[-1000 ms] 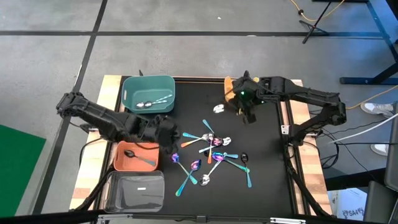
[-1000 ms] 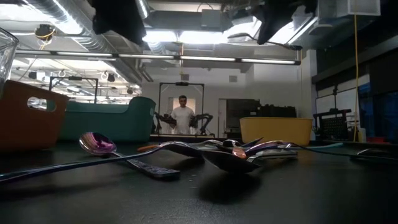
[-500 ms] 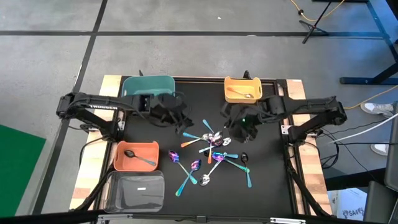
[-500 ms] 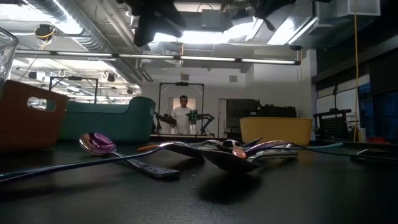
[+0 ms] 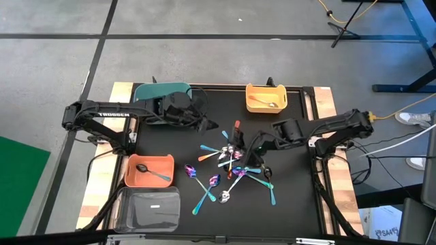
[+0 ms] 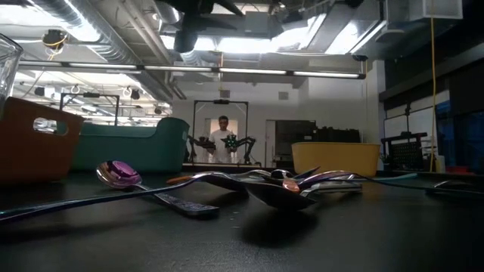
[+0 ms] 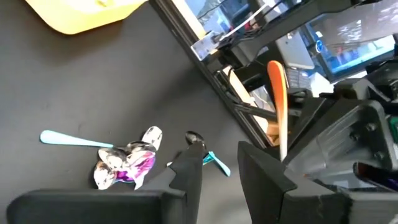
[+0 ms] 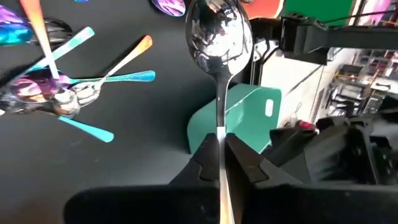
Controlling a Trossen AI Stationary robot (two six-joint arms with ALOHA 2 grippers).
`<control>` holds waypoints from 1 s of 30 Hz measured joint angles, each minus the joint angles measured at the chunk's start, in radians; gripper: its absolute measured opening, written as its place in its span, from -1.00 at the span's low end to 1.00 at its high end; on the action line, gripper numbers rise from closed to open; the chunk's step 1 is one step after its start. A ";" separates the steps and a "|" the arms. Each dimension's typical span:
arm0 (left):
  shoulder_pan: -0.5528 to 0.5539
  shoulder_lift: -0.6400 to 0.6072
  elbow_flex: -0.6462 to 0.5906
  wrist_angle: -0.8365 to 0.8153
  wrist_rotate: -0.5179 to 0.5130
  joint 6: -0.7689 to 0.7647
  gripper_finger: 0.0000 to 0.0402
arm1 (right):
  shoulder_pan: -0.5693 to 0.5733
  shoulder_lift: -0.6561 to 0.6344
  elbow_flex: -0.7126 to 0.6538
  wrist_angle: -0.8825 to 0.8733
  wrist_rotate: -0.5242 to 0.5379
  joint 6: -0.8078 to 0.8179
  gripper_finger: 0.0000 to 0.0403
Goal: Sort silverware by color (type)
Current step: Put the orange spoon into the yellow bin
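Several coloured spoons (image 5: pixel 231 163) lie in a heap mid-mat. My right gripper (image 5: pixel 257 144) hangs over the heap's right side, shut on a silver spoon (image 8: pixel 221 31). Farther left, beside the teal bin (image 5: pixel 153 90), my left gripper (image 5: pixel 206 124) hangs above the mat. Nothing sticks out ahead of it. In the low view only the lying spoons (image 6: pixel 121 175) show. My left gripper is part open and empty. My right gripper pinches the silver spoon's thin handle (image 8: pixel 221 134) between its two fingers, which lie along it. The fingers slant down toward the table's left side. The spoon sticks straight out ahead of them, bowl foremost, lifted clear.
The yellow bin (image 5: pixel 248 95) at the far right holds an orange spoon. An orange bin (image 5: pixel 129 173) at the near left holds a black spoon, with a clear bin (image 5: pixel 146 207) just in front of it. A person stands far off in the room.
My left gripper has swung from over the orange bin toward the far edge and the right, rising a little and rolling. My right gripper has come from the yellow bin toward the near edge and stands over the heap, rolled about with the silver spoon.
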 joint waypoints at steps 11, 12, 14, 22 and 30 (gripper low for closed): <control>-0.034 0.000 0.000 0.012 -0.011 -0.001 -0.52 | -0.002 0.073 0.000 0.099 -0.059 -0.075 -1.00; -0.038 0.000 0.000 0.015 -0.014 -0.001 -0.52 | -0.002 0.079 0.000 0.109 -0.064 -0.075 -1.00; -0.043 0.000 0.000 0.019 -0.014 -0.003 -0.52 | -0.002 0.091 0.000 0.133 -0.071 -0.075 -1.00; -0.075 0.000 0.000 0.022 -0.016 -0.030 -0.52 | -0.002 0.104 0.000 0.209 -0.089 -0.100 -1.00; -0.098 0.000 0.000 0.034 -0.017 -0.033 -0.52 | -0.002 0.104 0.000 0.234 -0.155 -0.110 -1.00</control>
